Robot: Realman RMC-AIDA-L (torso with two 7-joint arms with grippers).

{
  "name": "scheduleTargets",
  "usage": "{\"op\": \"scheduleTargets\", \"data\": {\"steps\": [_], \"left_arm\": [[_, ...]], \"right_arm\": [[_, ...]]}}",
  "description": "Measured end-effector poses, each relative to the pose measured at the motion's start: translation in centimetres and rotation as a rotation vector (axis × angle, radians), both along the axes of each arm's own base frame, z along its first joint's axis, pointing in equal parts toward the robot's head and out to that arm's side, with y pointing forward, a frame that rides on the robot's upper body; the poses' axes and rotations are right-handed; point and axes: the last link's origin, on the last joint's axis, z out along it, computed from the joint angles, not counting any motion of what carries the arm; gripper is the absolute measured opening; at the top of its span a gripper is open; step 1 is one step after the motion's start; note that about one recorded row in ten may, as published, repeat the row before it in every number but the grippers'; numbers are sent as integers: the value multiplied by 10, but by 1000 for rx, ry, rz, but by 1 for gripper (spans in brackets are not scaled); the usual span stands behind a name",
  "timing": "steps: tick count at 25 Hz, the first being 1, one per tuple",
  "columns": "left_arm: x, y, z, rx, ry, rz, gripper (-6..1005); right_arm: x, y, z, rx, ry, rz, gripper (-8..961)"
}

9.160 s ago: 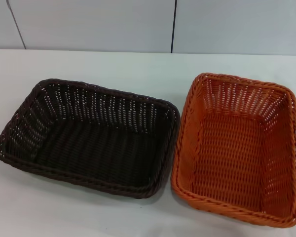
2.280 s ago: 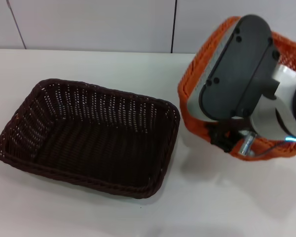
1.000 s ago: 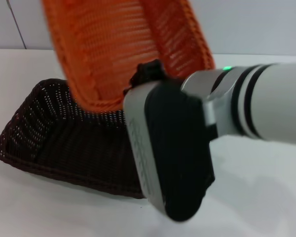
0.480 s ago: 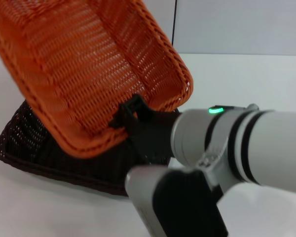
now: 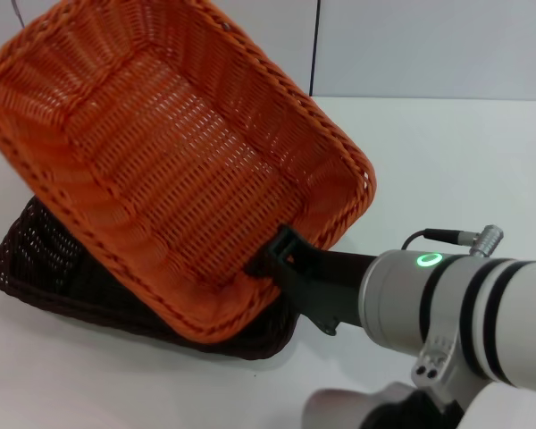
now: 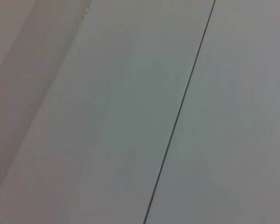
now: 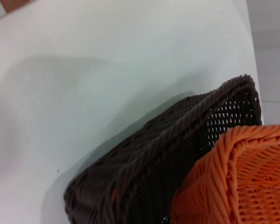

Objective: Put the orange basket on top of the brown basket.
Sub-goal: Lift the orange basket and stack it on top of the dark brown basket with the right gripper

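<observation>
The orange basket [image 5: 179, 152] is held up and tilted over the brown basket [image 5: 62, 277], its open side facing me. It hides most of the brown basket. My right gripper [image 5: 272, 259] is shut on the orange basket's near rim, above the brown basket's right end. In the right wrist view the orange basket's corner [image 7: 242, 182] sits over the brown basket's open inside. My left gripper is out of view; the left wrist view shows only a plain wall.
The white table [image 5: 447, 170] spreads to the right and front of the baskets. A pale panelled wall [image 5: 429, 45] runs behind the table. My right arm [image 5: 464, 313] crosses the lower right of the head view.
The orange basket was lifted from the table's right side and carried left over the brown basket. In the last second it has come lower and flatter over it.
</observation>
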Motion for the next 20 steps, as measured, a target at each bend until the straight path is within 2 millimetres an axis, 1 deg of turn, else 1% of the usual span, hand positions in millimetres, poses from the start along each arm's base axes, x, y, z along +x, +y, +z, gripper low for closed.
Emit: {"op": "scheduleTargets", "data": {"steps": [9, 15, 20], "left_arm": [[0, 0, -4, -4, -4, -13, 602], [-3, -6, -6, 11, -16, -20, 602], [-3, -6, -6, 11, -17, -22, 602]], "right_arm": [[4, -4, -2, -16, -42, 56, 168], [9, -7, -3, -23, -61, 65, 170], [11, -7, -2, -22, -64, 58, 172]]}}
